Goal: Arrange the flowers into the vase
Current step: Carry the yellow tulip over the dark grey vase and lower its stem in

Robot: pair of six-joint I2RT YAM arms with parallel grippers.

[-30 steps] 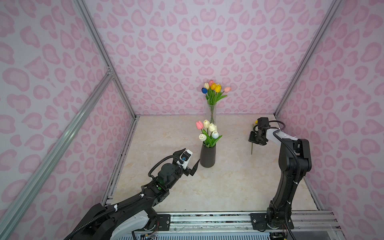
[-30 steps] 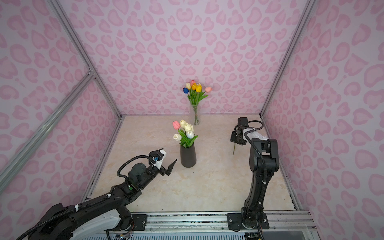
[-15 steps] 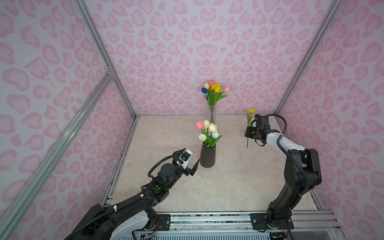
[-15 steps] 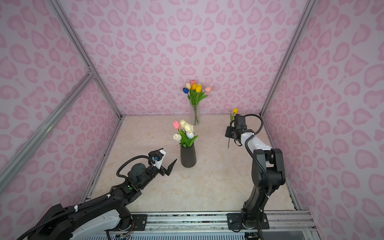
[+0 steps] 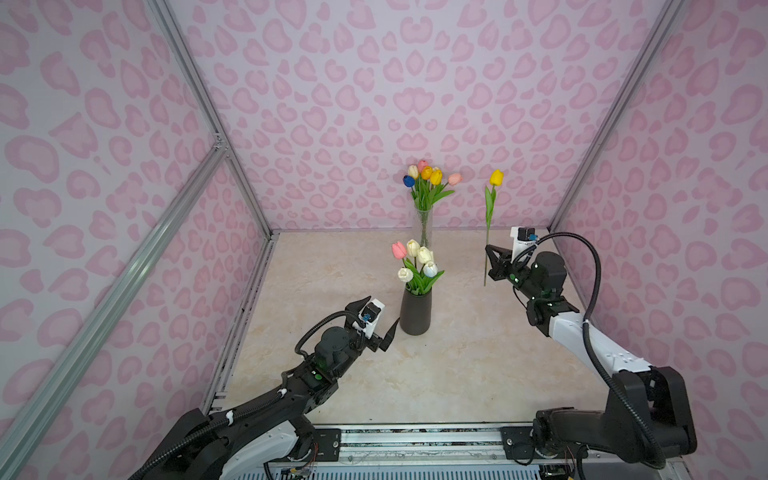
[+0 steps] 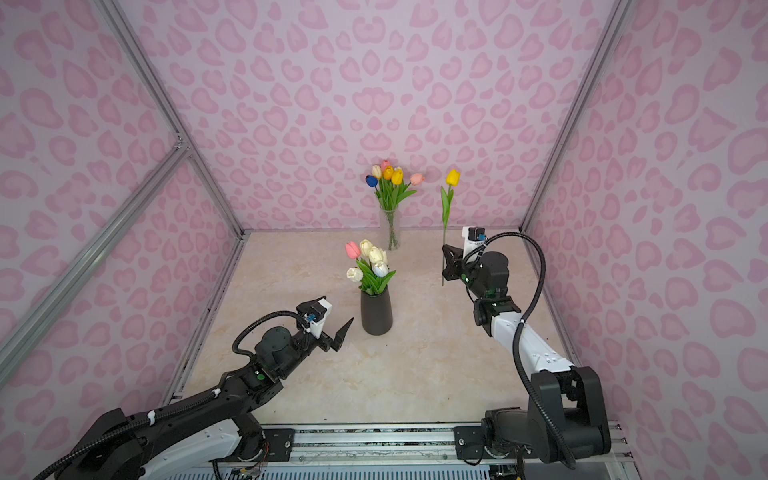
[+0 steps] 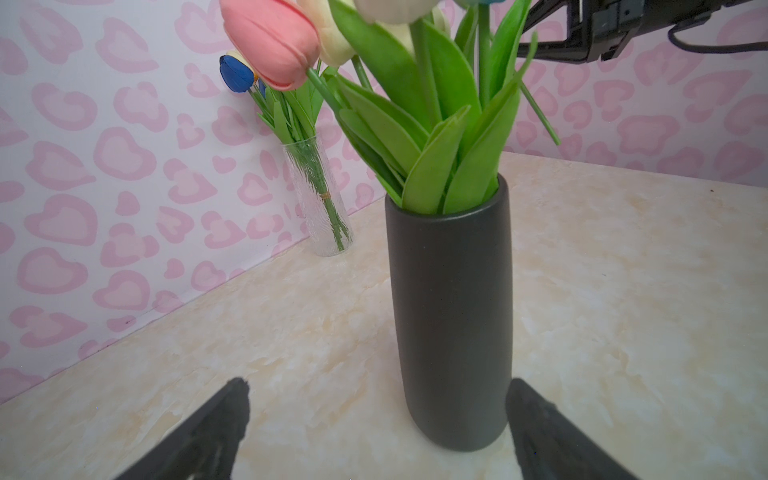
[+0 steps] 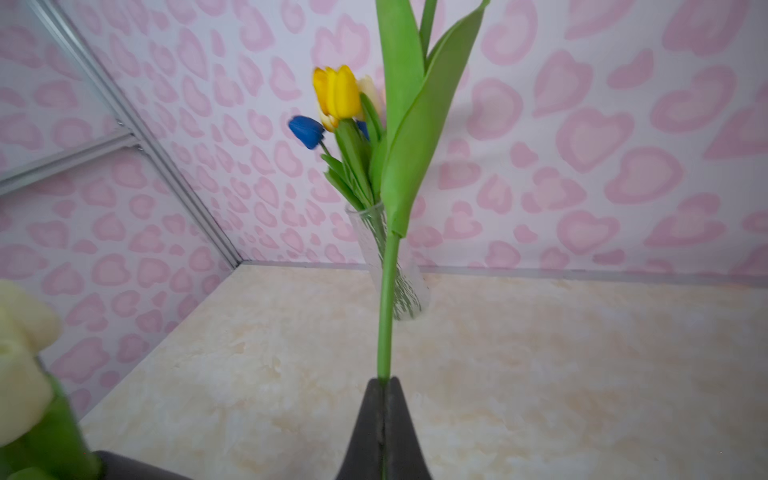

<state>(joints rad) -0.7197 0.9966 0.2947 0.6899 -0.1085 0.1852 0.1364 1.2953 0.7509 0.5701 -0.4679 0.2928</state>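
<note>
A dark grey vase [image 5: 415,312] [image 6: 376,312] stands mid-table holding several flowers [image 5: 417,259] with pink, white and cream heads. My right gripper [image 5: 488,258] [image 6: 444,261] is shut on the thin green stem of a yellow tulip [image 5: 496,178] [image 6: 452,177], held upright in the air to the right of the vase. In the right wrist view the stem [image 8: 386,311] rises from the closed jaws of the right gripper [image 8: 384,384]; its head is out of frame. My left gripper [image 5: 377,319] [image 7: 379,386] stands open just left of the vase [image 7: 451,311], not touching it.
A clear glass vase [image 5: 424,226] [image 6: 390,230] with several tulips, blue, yellow, orange and pink, stands at the back wall. Pink patterned walls close in three sides, with aluminium posts in the corners. A metal rail [image 5: 415,440] runs along the front.
My right arm has lifted the yellow tulip from low near the table to upright in the air, its head now high against the back wall. The left arm has not moved.
</note>
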